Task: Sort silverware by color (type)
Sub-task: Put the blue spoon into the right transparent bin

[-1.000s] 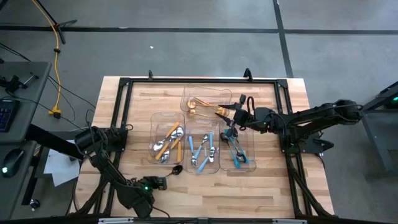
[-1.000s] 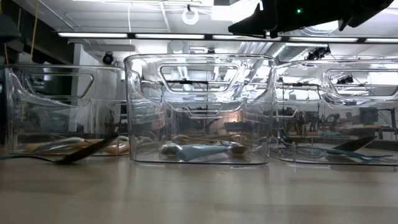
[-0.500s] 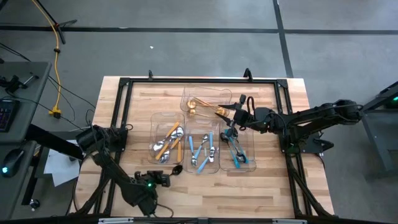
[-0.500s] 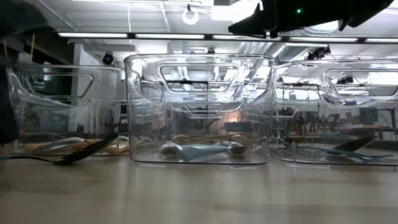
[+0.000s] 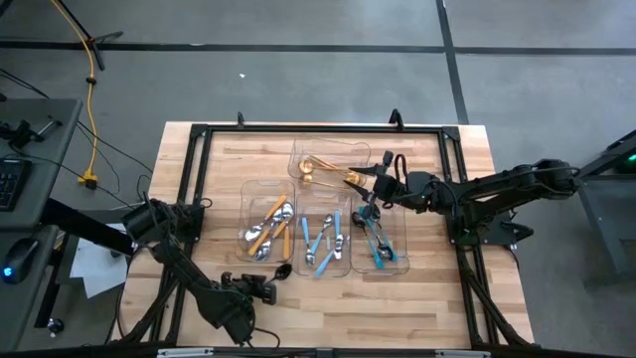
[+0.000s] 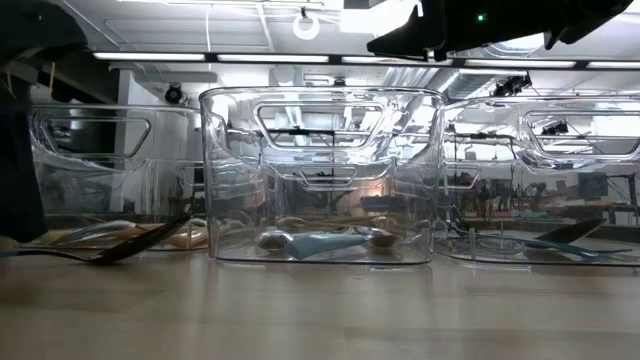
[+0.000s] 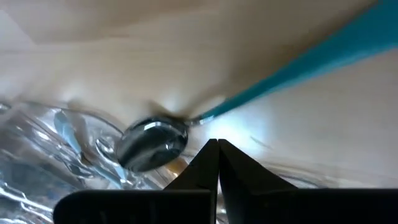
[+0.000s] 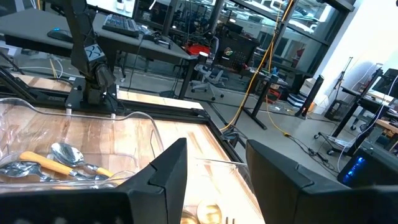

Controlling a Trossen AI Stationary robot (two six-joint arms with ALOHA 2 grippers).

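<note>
Left gripper [image 5: 266,289] pinched shut, not holding, right beside the stray teal spoon [image 5: 281,270] outside the trays [image 5: 328,267], likely next pick. Right gripper [image 5: 376,180] parked part open over the trays, empty.

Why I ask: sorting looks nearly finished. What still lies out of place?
One dark spoon with a teal handle lies on the bare table in front of the trays, not in any tray. The shut left gripper is beside it.

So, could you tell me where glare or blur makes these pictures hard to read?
Left wrist view: very close and soft; the teal spoon is smeared, with a bright glint on its bowl, and the tray edge is a blur. Low view: ceiling lights reflect in the clear trays, but their contents still show. High view: evenly lit and sharp. Right wrist view: its fingers are dark and soft.
</note>
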